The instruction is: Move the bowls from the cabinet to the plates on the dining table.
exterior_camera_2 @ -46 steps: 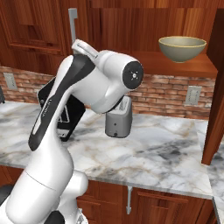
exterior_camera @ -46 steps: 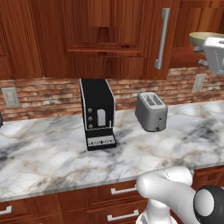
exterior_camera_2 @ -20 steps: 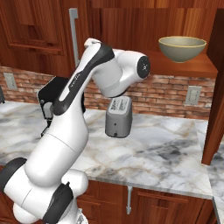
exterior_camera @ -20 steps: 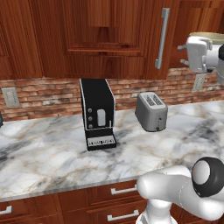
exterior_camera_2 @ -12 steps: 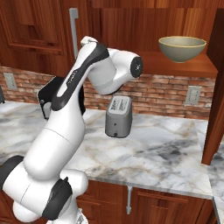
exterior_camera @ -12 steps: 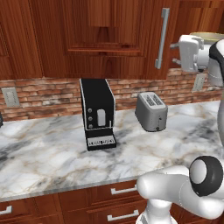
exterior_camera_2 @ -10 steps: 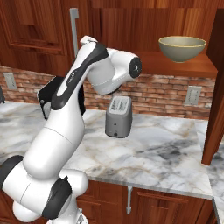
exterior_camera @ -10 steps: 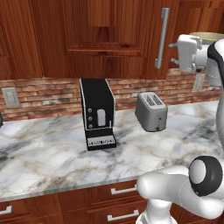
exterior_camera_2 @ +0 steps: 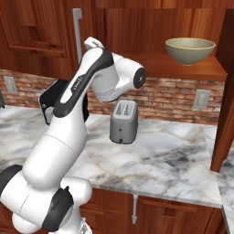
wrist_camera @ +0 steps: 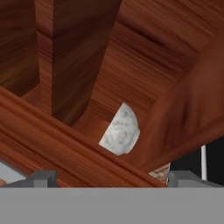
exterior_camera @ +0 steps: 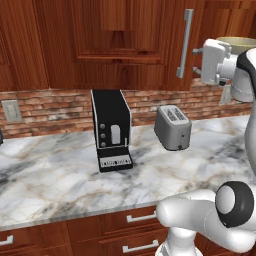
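A tan-beige bowl (exterior_camera_2: 190, 50) sits upright on the open shelf of the dark red-brown wall cabinet (exterior_camera_2: 183, 68), its door swung out at the right edge of the right base view; in the left base view only its rim shows behind the robot's white hand. Deeper inside the cabinet, the hand view catches part of a pale speckled bowl (wrist_camera: 120, 130), half hidden behind a wooden edge. The gripper (wrist_camera: 111, 177) is raised to shelf height with its jaws spread wide and nothing between them, the two dark fingertips (wrist_camera: 43, 178) standing far apart and clear of both bowls. Below, on the marble counter (exterior_camera: 60, 185), a silver toaster (exterior_camera: 173, 127) stands near a black coffee machine (exterior_camera: 111, 129) against the brick backsplash (exterior_camera_2: 173, 101), and a long silver bar handle (exterior_camera: 185, 42) runs down the partly open cabinet door above them.
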### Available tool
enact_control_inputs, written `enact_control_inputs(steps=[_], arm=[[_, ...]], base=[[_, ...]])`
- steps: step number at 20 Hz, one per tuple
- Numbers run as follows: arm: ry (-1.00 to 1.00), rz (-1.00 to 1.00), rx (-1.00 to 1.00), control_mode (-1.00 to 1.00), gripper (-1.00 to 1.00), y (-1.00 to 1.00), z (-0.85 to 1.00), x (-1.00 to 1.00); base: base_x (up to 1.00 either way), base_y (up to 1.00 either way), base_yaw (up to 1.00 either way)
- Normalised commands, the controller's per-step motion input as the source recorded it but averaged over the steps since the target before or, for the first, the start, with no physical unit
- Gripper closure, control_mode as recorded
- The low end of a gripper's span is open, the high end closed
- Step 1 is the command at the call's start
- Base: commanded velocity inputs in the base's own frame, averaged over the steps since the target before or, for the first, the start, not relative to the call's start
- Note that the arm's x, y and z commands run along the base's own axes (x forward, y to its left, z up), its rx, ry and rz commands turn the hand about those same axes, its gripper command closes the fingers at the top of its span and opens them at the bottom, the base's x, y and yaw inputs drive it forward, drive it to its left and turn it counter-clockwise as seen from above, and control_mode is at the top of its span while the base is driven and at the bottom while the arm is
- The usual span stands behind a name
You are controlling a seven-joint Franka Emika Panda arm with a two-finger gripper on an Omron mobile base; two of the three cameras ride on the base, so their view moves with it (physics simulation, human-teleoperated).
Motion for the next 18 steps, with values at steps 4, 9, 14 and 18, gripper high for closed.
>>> enact_control_inputs(steps=[4,9,14,18], arm=[[0.0,0.05,0.02,-1.0,-1.0,0.57,-0.01,-0.11],[0.0,0.09,0.0,-1.0,-1.0,0.87,-0.06,-0.4],[0.0,0.11,-0.05,-1.0,-1.0,1.0,-0.14,-0.6],[0.0,0.1,-0.06,-1.0,-1.0,1.0,-0.14,-0.59]], base=[[0.0,0.0,0.0],[0.0,0.0,0.0],[0.0,0.0,0.0],[0.0,0.0,0.0]])
